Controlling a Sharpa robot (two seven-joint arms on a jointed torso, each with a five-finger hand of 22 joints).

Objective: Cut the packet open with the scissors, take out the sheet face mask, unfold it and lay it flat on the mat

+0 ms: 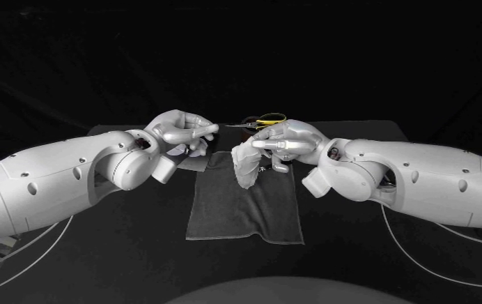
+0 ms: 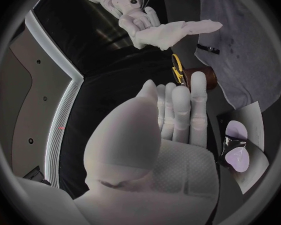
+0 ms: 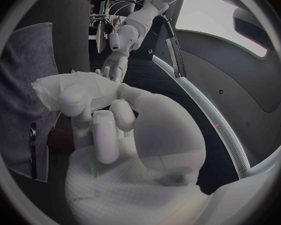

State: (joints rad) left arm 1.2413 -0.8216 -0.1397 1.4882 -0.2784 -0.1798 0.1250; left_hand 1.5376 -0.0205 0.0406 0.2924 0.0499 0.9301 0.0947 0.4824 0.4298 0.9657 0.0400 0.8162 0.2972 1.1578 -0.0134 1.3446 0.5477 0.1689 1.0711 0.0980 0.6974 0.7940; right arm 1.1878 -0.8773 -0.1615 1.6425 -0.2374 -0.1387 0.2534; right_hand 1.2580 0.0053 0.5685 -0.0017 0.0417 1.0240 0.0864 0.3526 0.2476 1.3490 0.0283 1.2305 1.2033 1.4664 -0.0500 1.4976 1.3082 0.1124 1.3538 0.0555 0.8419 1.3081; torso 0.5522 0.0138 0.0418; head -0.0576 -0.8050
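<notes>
Black surface (image 1: pixel 120 248): carries the grey mat (image 1: pixel 246 210), flat at centre. My right hand (image 1: pixel 289 142) grips the white sheet mask (image 1: pixel 244 167), which hangs crumpled over the mat's far end. My left hand (image 1: pixel 181 131) holds nothing, fingers extended. The packet (image 2: pixel 243 150) lies by the mat's far left corner. Yellow-handled scissors (image 1: pixel 263 118) sit beyond my right hand, possibly in a holder.

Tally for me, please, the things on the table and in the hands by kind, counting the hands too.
Hands: 2 (left hand, right hand)
Sheet mask: 1, held in the right hand
Scissors: 1, yellow-handled
Packet: 1
Mat: 1
Brown cylinder: 1, beside the scissors
Black strip: 1, on the mat
Total: 8
</notes>
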